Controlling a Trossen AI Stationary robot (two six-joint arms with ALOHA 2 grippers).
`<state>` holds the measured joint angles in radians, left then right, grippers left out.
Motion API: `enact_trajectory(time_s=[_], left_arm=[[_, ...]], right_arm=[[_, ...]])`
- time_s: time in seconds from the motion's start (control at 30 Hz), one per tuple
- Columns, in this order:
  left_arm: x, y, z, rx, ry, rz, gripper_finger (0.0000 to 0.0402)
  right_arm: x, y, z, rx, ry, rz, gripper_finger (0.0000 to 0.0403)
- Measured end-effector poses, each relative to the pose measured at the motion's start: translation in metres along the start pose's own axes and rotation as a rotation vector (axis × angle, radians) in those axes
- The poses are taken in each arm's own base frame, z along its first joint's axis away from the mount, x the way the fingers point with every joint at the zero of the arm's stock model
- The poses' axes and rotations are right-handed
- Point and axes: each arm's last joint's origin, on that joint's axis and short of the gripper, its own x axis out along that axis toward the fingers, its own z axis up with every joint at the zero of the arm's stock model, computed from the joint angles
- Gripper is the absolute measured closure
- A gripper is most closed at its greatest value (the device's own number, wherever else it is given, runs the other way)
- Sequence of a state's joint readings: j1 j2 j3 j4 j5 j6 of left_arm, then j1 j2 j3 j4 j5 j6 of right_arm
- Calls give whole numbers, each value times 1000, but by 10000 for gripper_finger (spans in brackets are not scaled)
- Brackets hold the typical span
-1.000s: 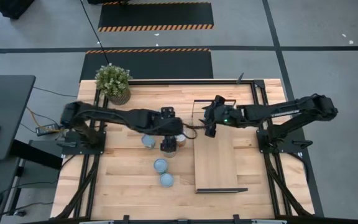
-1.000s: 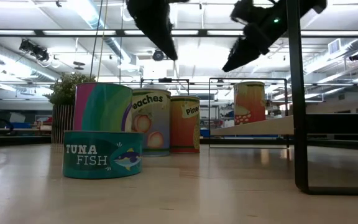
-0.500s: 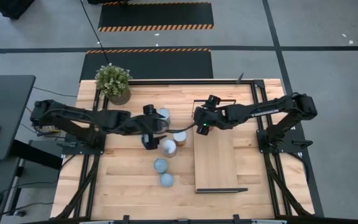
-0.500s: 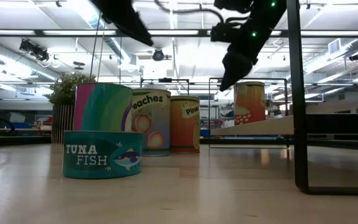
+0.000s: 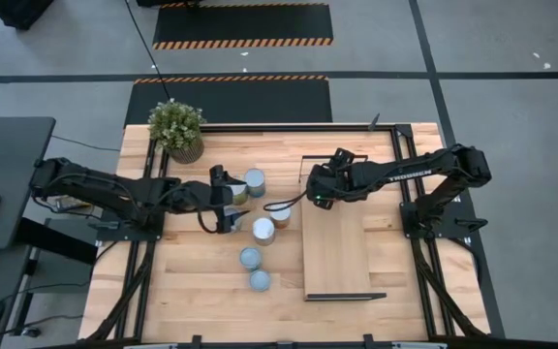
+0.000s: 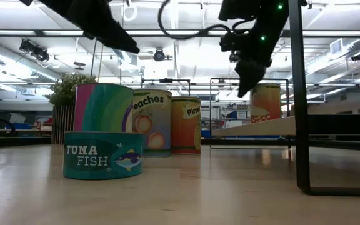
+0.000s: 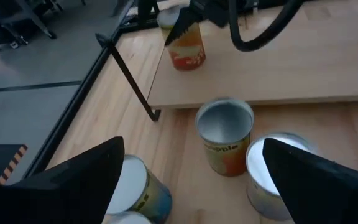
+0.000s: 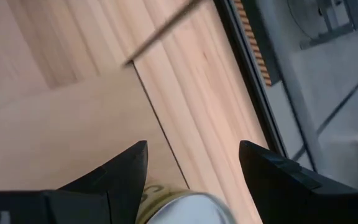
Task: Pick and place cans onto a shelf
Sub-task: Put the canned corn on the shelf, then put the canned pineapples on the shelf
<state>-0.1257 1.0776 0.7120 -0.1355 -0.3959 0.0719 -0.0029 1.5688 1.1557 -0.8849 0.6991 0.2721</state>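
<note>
Several cans stand upright on the table's middle; among them are one with a blue-grey top [image 5: 255,182], one with an orange label [image 7: 224,134] and a low tuna can [image 6: 103,155]. One more can [image 6: 269,103] stands on the far end of the light-wood shelf [image 5: 337,257]. My right gripper [image 5: 318,194] is open and slants down over this can, whose top [image 8: 179,208] shows low between the fingers. My left gripper [image 5: 223,208] is open and empty above the table, left of the can group. My right gripper has its fingers [image 7: 180,28] beside the top rim of the can on the shelf, slanting down from above. I cannot tell whether they touch it. The can stands upright on the board.
A potted plant [image 5: 177,131] stands at the table's far left corner. The shelf's thin black frame [image 6: 299,94] rises at the board's ends. The near part of the shelf board [image 5: 337,271] is bare.
My left gripper has drawn back from above the can group toward the table's left edge. My right gripper has come down over the can on the shelf. In the low view that can now shows a little farther to the right.
</note>
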Motion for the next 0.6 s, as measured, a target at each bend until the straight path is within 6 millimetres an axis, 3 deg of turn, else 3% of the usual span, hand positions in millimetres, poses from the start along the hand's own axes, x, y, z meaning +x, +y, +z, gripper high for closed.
enact_trajectory(time_s=[0.33, 0.6], left_arm=[[-2, -5, 7, 52, -76, -29, 12], [0, -13, -34, -25, -79, -20, 12]], right_arm=[[-4, -6, -9, 13, 96, -29, 143], [-31, -2, 19, -2, -64, 91, 143]])
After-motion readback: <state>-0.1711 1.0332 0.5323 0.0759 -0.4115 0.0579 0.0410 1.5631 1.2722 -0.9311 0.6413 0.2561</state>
